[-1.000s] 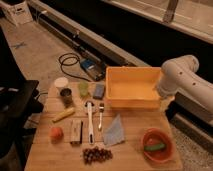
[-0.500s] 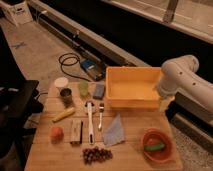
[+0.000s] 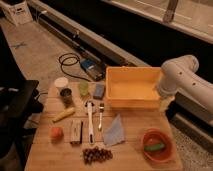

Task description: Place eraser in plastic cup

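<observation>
The wooden surface (image 3: 55,157) is pretty packed. The white arm (image 3: 180,75) bends in from the right beside the big yellow bin (image 3: 131,87). The claw (image 3: 165,104) hangs at the bin's right edge, and I honestly can't tell if it's apart or together. The green plastic cup (image 3: 83,88) stands at the back beside the metal cup (image 3: 66,96). The eraser (image 3: 76,132) lies flat up front, between the orange (image 3: 56,133) and the spoon (image 3: 90,122).

- The gripper (image 3: 165,104) hangs by the yellow bin's (image 3: 131,102) right wall, perhaps partly behind its rim.
- The robot arm (image 3: 187,82) runs off the right edge.
- The white box (image 3: 17,11) is cut by the top-left corner.
- The dark cluster of small round things (image 3: 97,154) cannot be identified.
</observation>
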Motion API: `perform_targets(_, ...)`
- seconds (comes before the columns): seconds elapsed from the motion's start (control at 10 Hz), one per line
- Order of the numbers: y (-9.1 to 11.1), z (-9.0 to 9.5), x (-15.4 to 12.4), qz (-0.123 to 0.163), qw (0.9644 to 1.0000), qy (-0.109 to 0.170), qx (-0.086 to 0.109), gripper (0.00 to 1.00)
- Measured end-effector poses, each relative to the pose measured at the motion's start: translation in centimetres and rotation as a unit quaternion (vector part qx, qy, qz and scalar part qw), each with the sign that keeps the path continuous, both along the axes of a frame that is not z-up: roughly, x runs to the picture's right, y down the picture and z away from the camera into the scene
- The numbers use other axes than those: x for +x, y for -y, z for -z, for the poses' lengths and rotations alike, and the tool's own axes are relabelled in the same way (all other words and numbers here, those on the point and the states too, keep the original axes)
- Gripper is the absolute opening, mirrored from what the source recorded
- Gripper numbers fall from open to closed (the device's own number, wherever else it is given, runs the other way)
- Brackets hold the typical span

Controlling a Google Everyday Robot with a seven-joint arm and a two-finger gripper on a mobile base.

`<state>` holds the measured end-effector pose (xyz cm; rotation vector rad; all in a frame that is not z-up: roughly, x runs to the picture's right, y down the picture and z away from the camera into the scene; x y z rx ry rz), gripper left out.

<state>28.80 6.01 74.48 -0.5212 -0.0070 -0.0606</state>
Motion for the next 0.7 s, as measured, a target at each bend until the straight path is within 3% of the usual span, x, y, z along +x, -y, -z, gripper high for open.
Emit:
perform_targets(0.3, 2.2, 2.0, -3.4, 0.071, 0.9960, 0.037, 0.039, 0.74)
perform_targets(0.6, 3.4, 3.8, -10.5, 0.162, 0.9791, 0.105, 0.064, 0.74)
perform_targets(0.7, 3.3, 4.3, -13.2, 0.193, 0.9694, 0.136, 0.067, 0.74)
